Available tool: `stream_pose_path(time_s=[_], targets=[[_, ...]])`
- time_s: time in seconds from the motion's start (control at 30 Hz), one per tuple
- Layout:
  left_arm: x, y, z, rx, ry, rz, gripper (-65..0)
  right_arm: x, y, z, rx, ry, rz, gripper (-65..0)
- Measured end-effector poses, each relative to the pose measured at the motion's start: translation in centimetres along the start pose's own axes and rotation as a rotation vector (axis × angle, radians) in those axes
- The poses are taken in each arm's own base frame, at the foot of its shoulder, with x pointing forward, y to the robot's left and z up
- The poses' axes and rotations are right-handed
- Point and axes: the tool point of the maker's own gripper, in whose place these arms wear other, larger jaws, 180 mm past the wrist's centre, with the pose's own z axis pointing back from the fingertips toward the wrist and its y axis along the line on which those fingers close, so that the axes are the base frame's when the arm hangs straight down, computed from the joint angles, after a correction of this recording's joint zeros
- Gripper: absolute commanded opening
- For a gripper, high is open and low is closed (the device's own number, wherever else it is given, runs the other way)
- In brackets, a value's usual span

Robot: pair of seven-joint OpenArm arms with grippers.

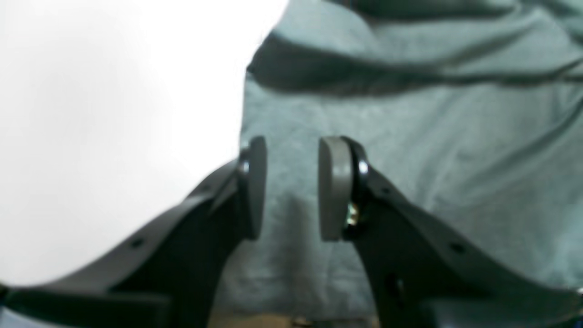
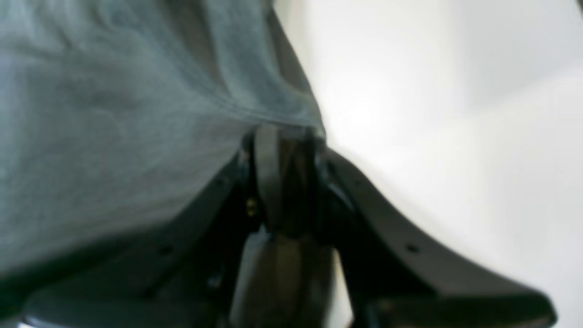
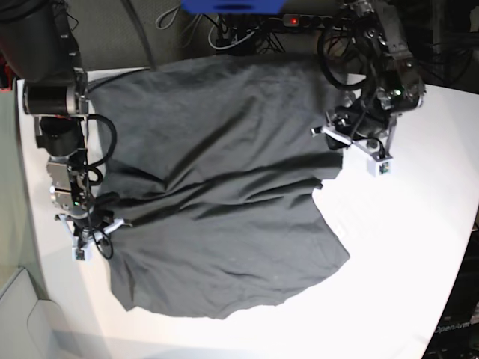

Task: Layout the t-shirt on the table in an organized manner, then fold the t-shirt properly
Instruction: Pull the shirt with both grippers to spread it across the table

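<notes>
grey pads of the left gripper [image 1: 291, 187] stand spread with a clear gap, hovering over the t-shirt [image 1: 410, 159] just inside its edge, nothing pinched. from the right wrist, the right gripper [image 2: 284, 175] is pressed together on a hem of the t-shirt [image 2: 114, 114]. from the base view, the t-shirt [image 3: 217, 194] lies spread but wrinkled on the table [image 3: 404, 284], so laying out looks nearly done and folding is not yet begun.
</notes>
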Motion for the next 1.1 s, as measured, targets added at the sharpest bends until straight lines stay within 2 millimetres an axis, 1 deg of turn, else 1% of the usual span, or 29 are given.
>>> stream_pose_path(time_s=[0.1, 0.2, 0.27, 0.3, 0.33, 0.4, 0.47, 0.53, 0.6, 0.67, 0.73, 0.8, 0.87, 1.03, 1.1], targets=[[-0.4, -2.0, -0.5, -0.073, 0.018, 0.001, -46.0, -0.5, -1.4, 0.4, -0.009, 0.015, -0.081, -56.7], [-1.5, -5.5, -1.8, -0.16, 0.073, -0.053, -46.0, -0.7, -2.7, 0.8, -0.021, 0.019, -0.131, -56.7], [-2.3, -7.8, -2.5, -0.219, 0.103, -0.078, -46.0, -0.6, -2.9, 0.9, -0.02, 0.021, -0.149, -56.7], [-3.0, -8.5, -2.8, -0.236, 0.126, -0.083, -46.0, -0.4, -2.7, 1.0, -0.013, 0.023, -0.149, -56.7], [-3.7, -8.7, -3.1, -0.236, 0.146, -0.093, -46.0, -0.2, -2.4, 1.2, 0.002, 0.024, -0.155, -56.7], [-5.3, -8.7, -3.5, -0.239, 0.196, -0.092, -46.0, -0.3, -2.5, 2.1, 0.042, 0.03, -0.155, -56.7], [-6.1, -7.7, -4.0, -0.215, 0.225, -0.086, -46.0, -0.3, -2.7, 3.1, 0.059, 0.053, -0.132, -56.7], [-6.2, -6.0, -4.2, -0.194, 0.233, -0.071, -46.0, -0.2, -2.5, 3.8, 0.057, 0.09, -0.081, -56.7], [-5.5, -4.1, -4.3, -0.158, 0.221, -0.063, -46.0, 1.3, -0.9, 4.5, 0.1, 0.054, -0.053, -56.7], [-5.0, -3.0, -4.3, -0.15, 0.208, -0.053, -46.0, 3.0, 0.7, 5.3, 0.139, 0.015, -0.018, -56.7], [-4.5, -1.5, -4.1, -0.125, 0.195, -0.042, -46.0, 4.4, 1.7, 6.0, 0.161, -0.015, 0.008, -56.7], [-3.6, 0.6, -3.9, -0.077, 0.178, -0.037, -46.0, 5.1, 2.5, 6.9, 0.177, -0.035, 0.036, -56.7], [-3.0, 2.3, -3.8, -0.039, 0.168, -0.022, -46.0, 5.2, 2.8, 7.9, 0.184, -0.04, 0.04, -56.7], [-0.2, 4.5, -4.8, 0.005, 0.152, -0.031, -46.0, 6.0, 2.3, 9.9, 0.172, -0.068, 0.034, -56.7], [0.5, 5.4, -4.9, 0.022, 0.137, -0.024, -46.0, 6.3, 2.2, 10.6, 0.168, -0.086, 0.04, -56.7]])
